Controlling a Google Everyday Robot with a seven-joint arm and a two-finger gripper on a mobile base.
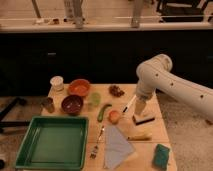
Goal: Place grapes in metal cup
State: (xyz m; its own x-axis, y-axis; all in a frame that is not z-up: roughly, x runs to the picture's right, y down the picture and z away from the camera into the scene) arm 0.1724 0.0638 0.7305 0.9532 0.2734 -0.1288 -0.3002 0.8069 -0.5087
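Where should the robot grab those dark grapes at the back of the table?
Probably across the middle of the grapes, coming straight down: the bunch lies low on the table with bare wood all around it. The gripper hangs open above the table's right part, nearer the camera than the bunch.

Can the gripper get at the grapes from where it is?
Probably yes: the gripper hangs open well above the table, to the right of the grapes, which lie apart from the other items with nothing on top.

I have the arm [176,90] reaching in from the right and bent sharply downward. The gripper [140,108] hangs right of centre, jaws spread wide.
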